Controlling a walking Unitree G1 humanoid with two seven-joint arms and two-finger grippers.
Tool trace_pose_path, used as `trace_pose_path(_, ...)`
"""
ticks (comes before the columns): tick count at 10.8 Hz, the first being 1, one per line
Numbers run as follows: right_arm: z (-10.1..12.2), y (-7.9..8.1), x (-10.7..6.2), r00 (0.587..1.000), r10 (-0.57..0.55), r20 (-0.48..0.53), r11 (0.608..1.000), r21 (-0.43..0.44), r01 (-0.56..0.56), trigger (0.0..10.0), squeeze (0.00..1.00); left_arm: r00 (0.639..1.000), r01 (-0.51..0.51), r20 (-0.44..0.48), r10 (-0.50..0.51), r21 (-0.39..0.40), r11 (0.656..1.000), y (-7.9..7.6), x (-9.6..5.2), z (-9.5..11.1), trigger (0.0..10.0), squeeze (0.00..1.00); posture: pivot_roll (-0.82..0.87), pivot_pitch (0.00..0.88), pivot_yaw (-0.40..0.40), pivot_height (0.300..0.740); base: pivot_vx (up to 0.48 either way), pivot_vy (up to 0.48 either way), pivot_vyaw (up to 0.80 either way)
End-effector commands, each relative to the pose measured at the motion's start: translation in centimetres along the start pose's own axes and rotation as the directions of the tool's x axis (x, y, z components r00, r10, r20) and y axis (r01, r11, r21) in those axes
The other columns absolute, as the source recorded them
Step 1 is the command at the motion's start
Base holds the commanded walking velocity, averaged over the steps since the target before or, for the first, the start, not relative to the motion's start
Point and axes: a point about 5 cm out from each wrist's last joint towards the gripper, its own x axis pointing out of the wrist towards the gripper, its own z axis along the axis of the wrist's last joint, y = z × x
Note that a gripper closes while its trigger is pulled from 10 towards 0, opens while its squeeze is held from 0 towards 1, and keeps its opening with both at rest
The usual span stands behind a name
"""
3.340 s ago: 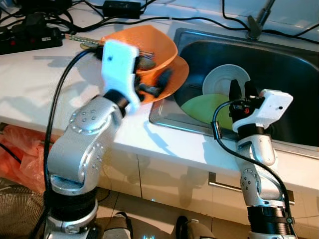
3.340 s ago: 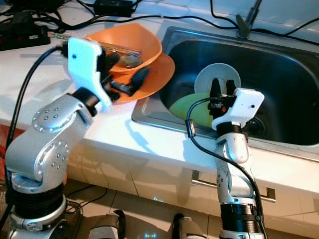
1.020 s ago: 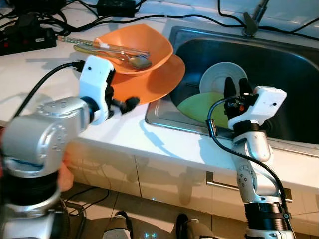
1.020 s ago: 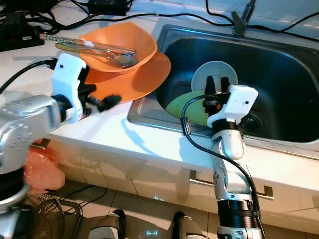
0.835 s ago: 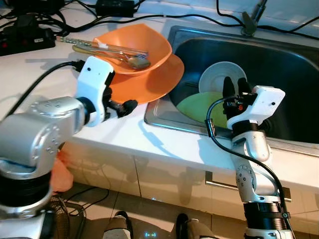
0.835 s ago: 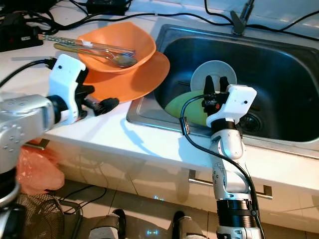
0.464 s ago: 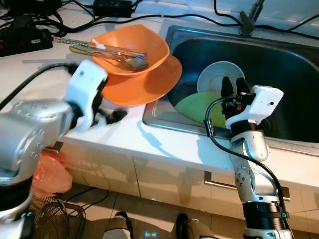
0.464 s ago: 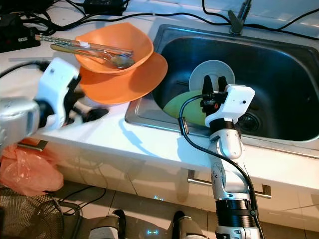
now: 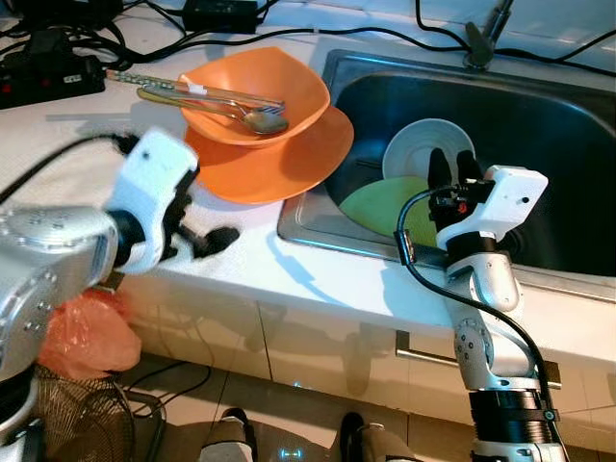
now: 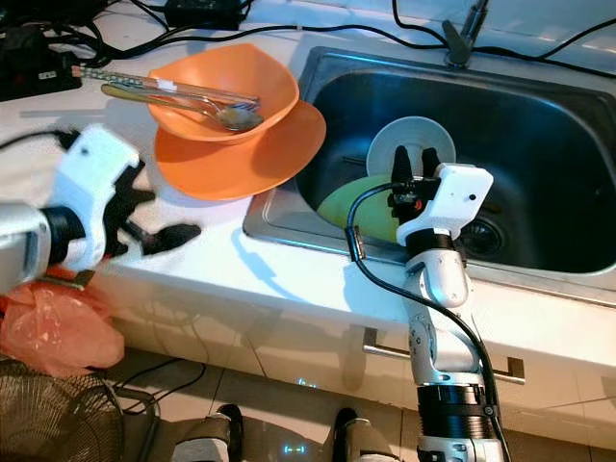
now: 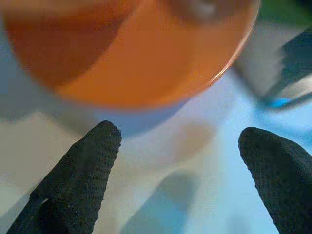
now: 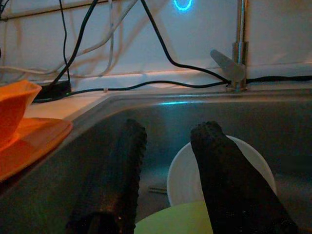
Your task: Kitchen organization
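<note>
An orange bowl (image 9: pixel 279 82) holding a spoon, a fork and chopsticks (image 9: pixel 217 96) sits on an orange plate (image 9: pixel 289 164) on the white counter, beside the steel sink (image 9: pixel 568 135). In the sink lie a white dish (image 9: pixel 423 144) and a green plate (image 9: pixel 375 207). My left gripper (image 9: pixel 204 231) hovers open over the counter's front edge, short of the orange plate (image 11: pixel 146 53), with nothing between its fingers (image 11: pixel 83 175). My right gripper (image 9: pixel 452 164) stands open at the sink's near rim, fingers (image 12: pixel 219 165) pointing at the white dish (image 12: pixel 183 180), holding nothing.
A black power strip (image 9: pixel 53 72), an adapter (image 9: pixel 226 14) and cables crowd the counter's back. The tap base (image 9: pixel 481 43) stands behind the sink. An orange plastic bag (image 9: pixel 87 332) and an electric fan (image 9: pixel 67 423) are on the floor at the left.
My left gripper has drawn back from the orange bowl and plate toward the counter's front edge and sunk lower. The right arm has not moved.
</note>
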Motion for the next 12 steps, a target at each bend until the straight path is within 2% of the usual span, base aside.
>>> trace_pose_path(1,-2.0,-0.5,-0.8,0.995,-0.022,-0.094,1.0,0.002,0.023,10.0,0.0,0.996,0.077,0.038,-0.079,0.047,0.996,-1.1,-0.5,0.8,10.0,0.0,0.24,0.24,0.01,0.74,0.0,0.0,0.0)
trace_pose_path(2,-2.0,-0.6,-0.8,0.995,-0.024,-0.094,1.0,0.002,0.025,10.0,0.0,0.994,0.093,0.049,-0.096,0.056,0.994,-1.5,-0.5,1.0,10.0,0.0,0.23,0.242,0.01,0.74,0.0,0.0,0.0)
trace_pose_path(5,-1.9,-0.9,-0.9,0.995,-0.036,-0.092,0.999,-0.006,0.036,10.0,0.0,0.997,0.062,0.041,-0.063,0.023,0.998,-1.1,1.3,0.5,10.0,0.0,0.21,0.241,0.011,0.74,0.0,0.0,0.0)
trace_pose_path(7,-1.9,-1.0,-0.9,0.995,-0.041,-0.094,0.999,-0.01,0.04,10.0,0.0,1.0,-0.008,0.026,0.008,-0.01,1.0,0.0,2.9,-0.5,10.0,0.0,0.2,0.238,0.009,0.74,0.0,0.0,0.0)
trace_pose_path(10,-1.9,-1.0,-1.0,0.995,-0.046,-0.089,0.999,-0.01,0.045,10.0,0.0,0.996,-0.032,0.085,0.035,-0.039,0.999,0.2,4.4,0.2,10.0,0.0,0.19,0.237,0.009,0.74,0.0,0.0,0.0)
trace_pose_path(12,-1.8,-0.9,-1.0,0.995,-0.047,-0.088,0.999,-0.008,0.046,10.0,0.0,0.995,-0.036,0.091,0.039,-0.044,0.998,0.4,5.1,-0.1,10.0,0.0,0.18,0.236,0.01,0.74,0.0,0.0,0.0)
